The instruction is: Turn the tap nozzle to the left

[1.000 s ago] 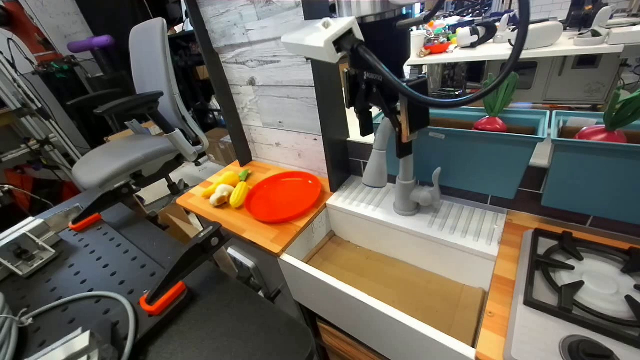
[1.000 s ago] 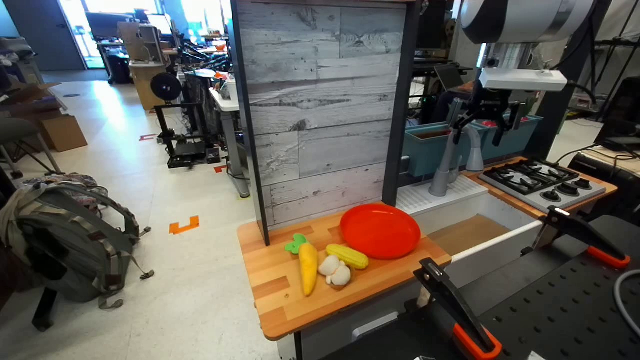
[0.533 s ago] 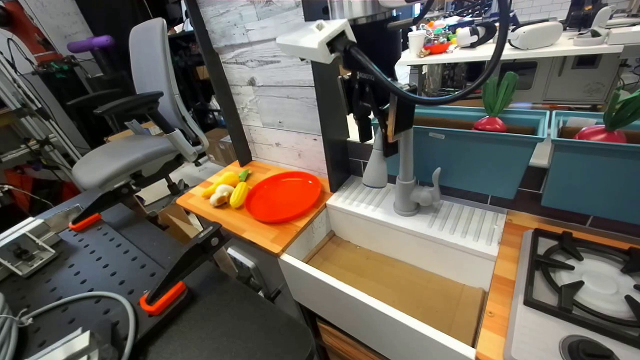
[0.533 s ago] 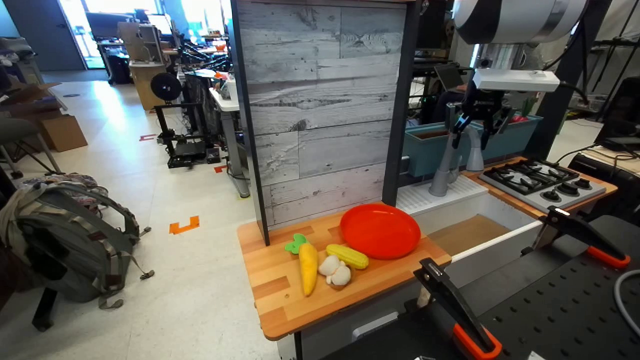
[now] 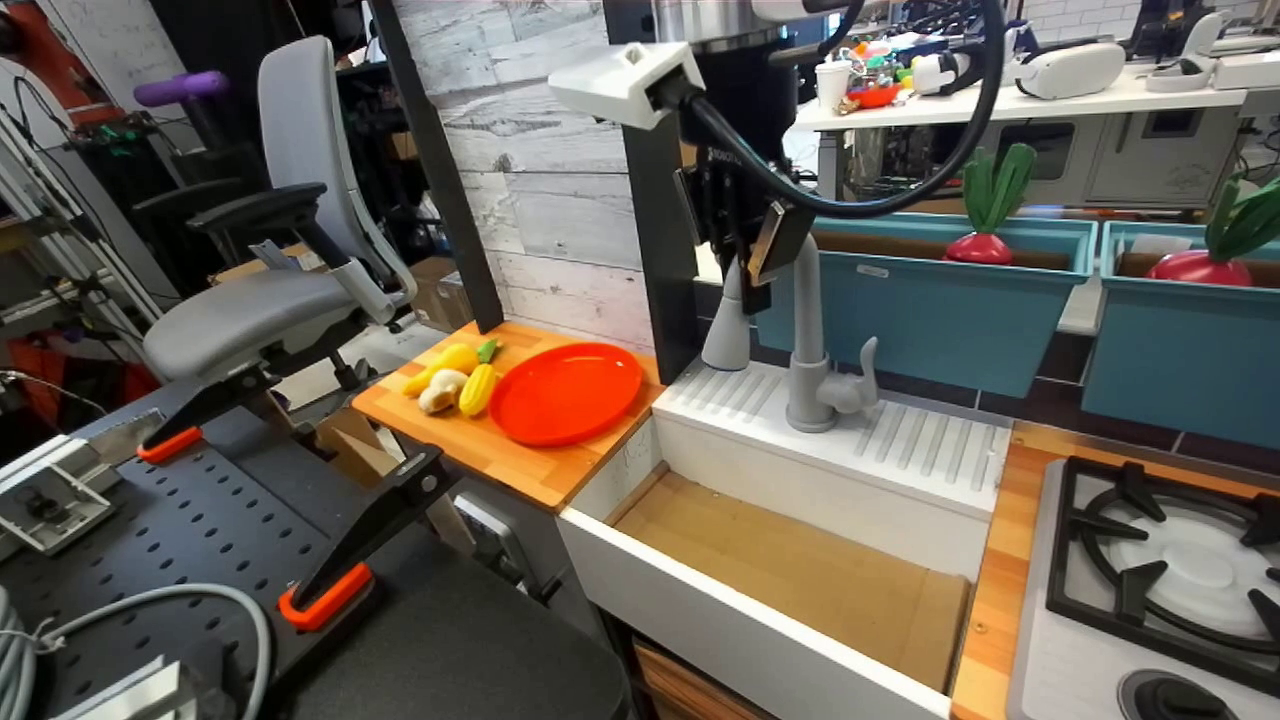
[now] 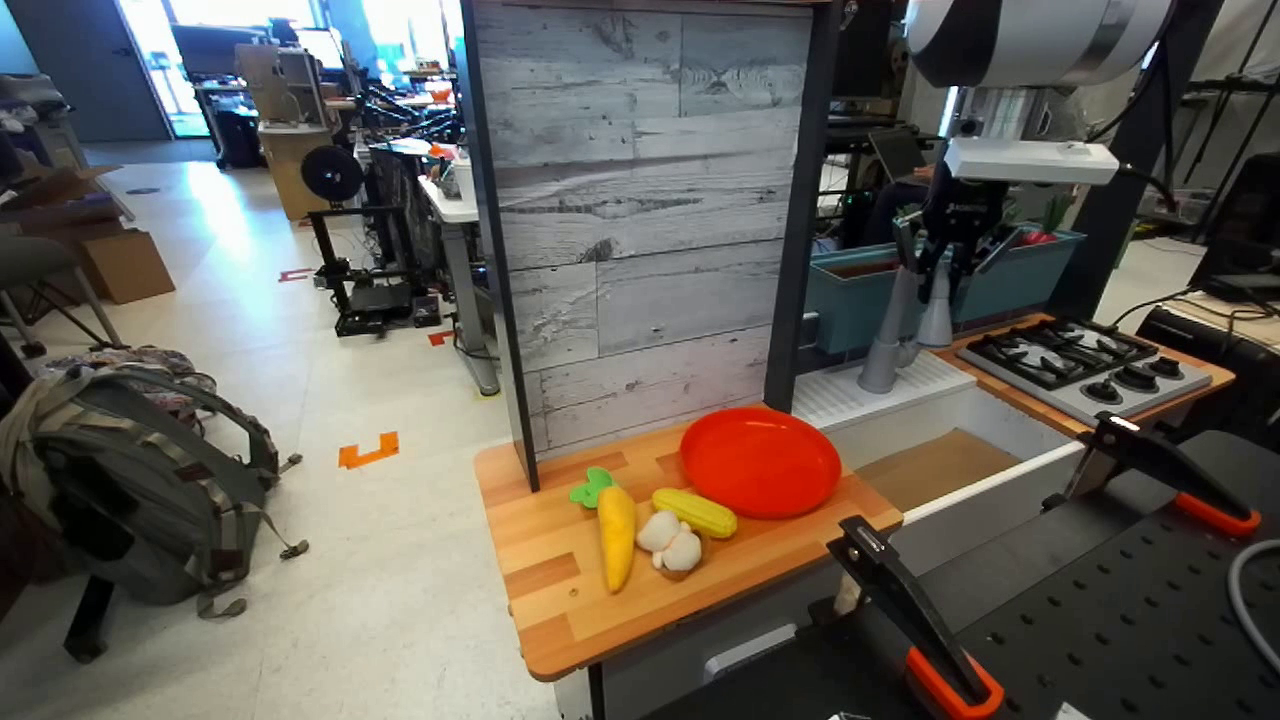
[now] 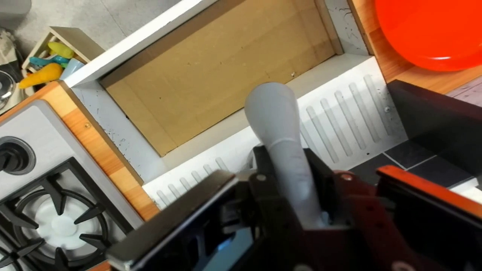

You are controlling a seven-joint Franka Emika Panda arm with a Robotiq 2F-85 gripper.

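The tap nozzle (image 5: 727, 340), a matte grey gooseneck, rises from a thick base on the white ribbed ledge behind the sink. Its flared end points down in both exterior views. My gripper (image 5: 757, 290) has come down over the bend from above, covering the top of the curve. In the wrist view the grey tube of the nozzle (image 7: 274, 113) runs between the two black fingers (image 7: 263, 160), which press close on either side of it. From an exterior view the gripper (image 6: 938, 280) sits just above the nozzle's flared end (image 6: 936, 320).
A short grey handle (image 5: 855, 388) sticks out beside the tap base. Blue planters (image 5: 930, 310) stand close behind the tap, and a dark post (image 5: 655, 220) rises at one side. The sink (image 5: 800, 560) lies in front, between a red plate (image 5: 567, 393) and a stove (image 5: 1180, 570).
The jaws have closed from wide open onto the nozzle. My gripper has shifted sideways and down a little, and the nozzle's flared end has swung slightly left in both exterior views.
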